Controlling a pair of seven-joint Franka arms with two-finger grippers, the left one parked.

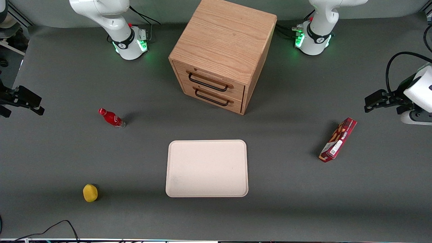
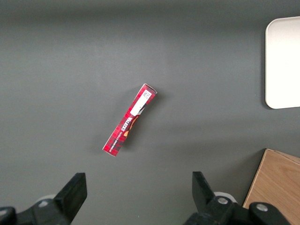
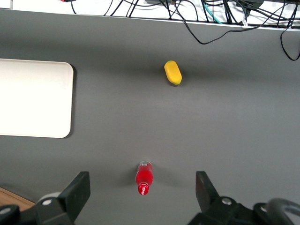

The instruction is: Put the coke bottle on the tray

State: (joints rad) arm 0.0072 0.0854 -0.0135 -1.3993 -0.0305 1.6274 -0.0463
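Soft, even overhead light fills all three views; nothing is dim or blown out. The wooden drawer cabinet (image 1: 221,54) casts a broad, faint shadow on the grey table (image 1: 303,189). The coke bottle (image 1: 112,118) and snack box (image 1: 338,139) throw short, blurred shadows. Green glow rings the arm bases. The gripper (image 3: 143,197), high above the table, frames a sharp picture.

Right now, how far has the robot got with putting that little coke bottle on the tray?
Nothing looks done yet. The coke bottle stands on the table, apart from the tray, which is bare. The gripper hangs open at the working arm's end of the table, holding nothing. Reaching, grasping, carrying and setting down all remain.
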